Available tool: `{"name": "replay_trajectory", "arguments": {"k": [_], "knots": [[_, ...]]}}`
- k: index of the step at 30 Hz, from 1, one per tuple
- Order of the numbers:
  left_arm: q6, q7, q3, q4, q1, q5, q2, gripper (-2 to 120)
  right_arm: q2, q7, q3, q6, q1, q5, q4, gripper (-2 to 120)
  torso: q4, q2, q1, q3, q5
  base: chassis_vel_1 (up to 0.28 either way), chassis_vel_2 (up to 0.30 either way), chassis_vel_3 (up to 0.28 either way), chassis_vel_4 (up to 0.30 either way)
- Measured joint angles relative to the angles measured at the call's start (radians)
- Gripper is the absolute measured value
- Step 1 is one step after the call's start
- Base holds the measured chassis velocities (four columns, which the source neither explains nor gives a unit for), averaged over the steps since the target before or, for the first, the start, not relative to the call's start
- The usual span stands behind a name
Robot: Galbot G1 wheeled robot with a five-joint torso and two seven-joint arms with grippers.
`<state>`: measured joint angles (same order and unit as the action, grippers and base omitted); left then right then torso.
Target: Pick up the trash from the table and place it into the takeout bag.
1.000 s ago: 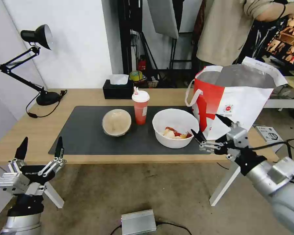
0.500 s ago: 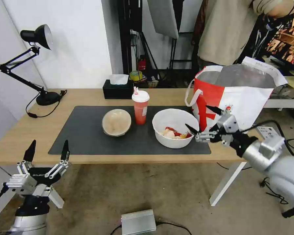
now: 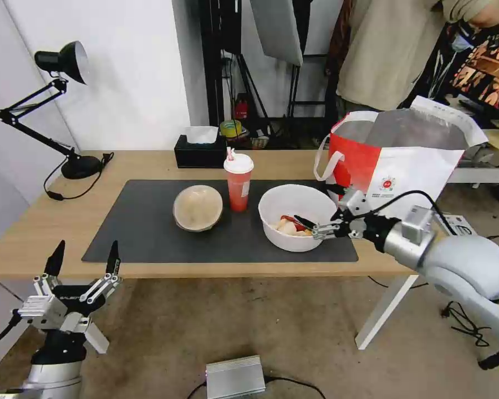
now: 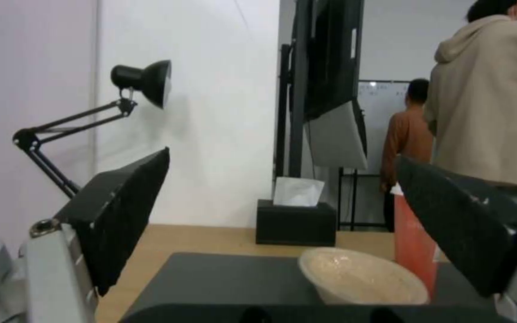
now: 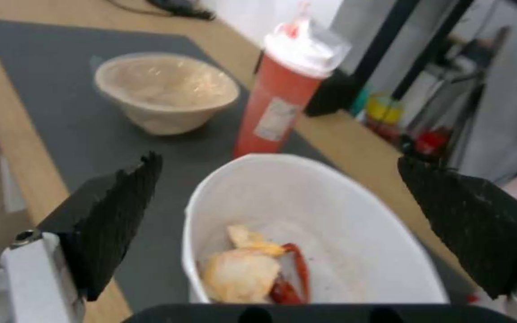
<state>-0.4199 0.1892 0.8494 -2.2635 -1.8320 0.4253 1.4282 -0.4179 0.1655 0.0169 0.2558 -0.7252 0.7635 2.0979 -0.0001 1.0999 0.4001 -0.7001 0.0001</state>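
Note:
On the dark mat (image 3: 144, 221) of the table (image 3: 138, 163) stand the tan lidded container (image 3: 198, 208), the red cup (image 3: 238, 185) with lid and straw, and the white bowl (image 3: 294, 199) holding food scraps. My right gripper (image 3: 317, 204) is open at the bowl's right rim, one finger reaching over the inside, the other outside near the takeout bag (image 3: 405, 172). The right wrist view has the bowl (image 5: 330, 215) between the open fingers, with the cup (image 5: 282, 103) and container (image 5: 166, 92) beyond. My left gripper (image 3: 86, 249) is held open in front of the table's front left edge.
A black tissue box (image 3: 200, 151) sits at the table's back edge and a black desk lamp (image 3: 61, 61) at its left end. The open bag stands on the table's right end, with a person behind it. A silver box (image 3: 235, 377) lies on the floor.
My right gripper has moved left from in front of the bag to the bowl's right rim, staying open. The left gripper shifted slightly right and stayed open.

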Motion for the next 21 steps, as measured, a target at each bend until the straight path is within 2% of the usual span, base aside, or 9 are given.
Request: {"name": "replay_trajectory", "arguments": {"k": [10,21], "knots": [[0.000,0.005,0.004,0.037,0.013,-0.001,0.002,100,-0.047,0.081,0.195,0.080,0.239,0.044,-0.081,100,0.0002,0.000,0.000,0.000,-0.0001,0.000,0.000,0.000,0.000],[0.002,0.004,0.006,0.073,0.026,-0.006,0.000,100,-0.066,0.154,0.304,0.190,0.380,0.078,-0.120,100,0.0001,0.000,0.000,0.000,-0.0001,0.000,0.000,0.000,0.000]]}}
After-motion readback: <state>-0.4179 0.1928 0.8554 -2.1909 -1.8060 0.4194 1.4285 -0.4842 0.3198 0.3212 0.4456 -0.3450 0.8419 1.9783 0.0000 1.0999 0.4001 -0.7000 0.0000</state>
